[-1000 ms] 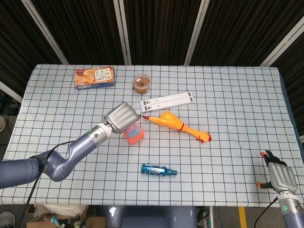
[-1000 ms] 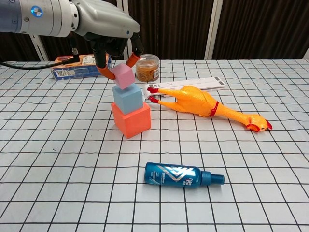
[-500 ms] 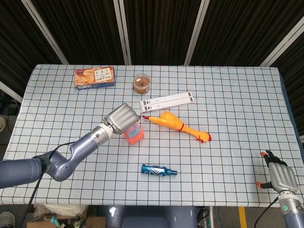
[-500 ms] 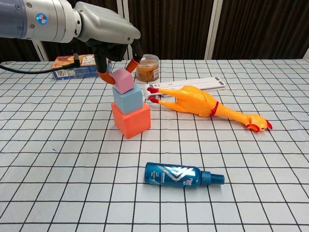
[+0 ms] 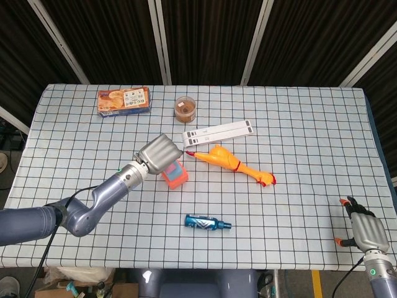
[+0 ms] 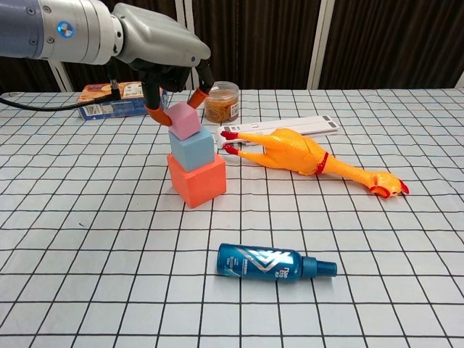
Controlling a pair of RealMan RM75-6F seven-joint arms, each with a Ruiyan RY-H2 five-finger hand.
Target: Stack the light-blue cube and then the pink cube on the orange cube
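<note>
In the chest view the orange cube (image 6: 197, 181) stands on the checked cloth with the light-blue cube (image 6: 192, 150) on top of it. The pink cube (image 6: 185, 121) sits slightly tilted on the light-blue one. My left hand (image 6: 161, 52) reaches down over the stack and pinches the pink cube between orange-tipped fingertips (image 6: 154, 110). From the head view the left hand (image 5: 160, 154) partly hides the upper cubes, and only part of the orange cube (image 5: 176, 177) shows. My right hand (image 5: 363, 231) hangs over the table's near right corner, fingers apart, holding nothing.
A rubber chicken (image 6: 301, 156) lies just right of the stack, with a white strip (image 6: 290, 127) behind it. A blue spray bottle (image 6: 272, 263) lies in front. A small jar (image 6: 221, 101) and a snack box (image 6: 116, 99) stand at the back left.
My left hand has come down a little, bringing the pink cube from just above the light-blue cube onto its top. The right hand has not moved.
</note>
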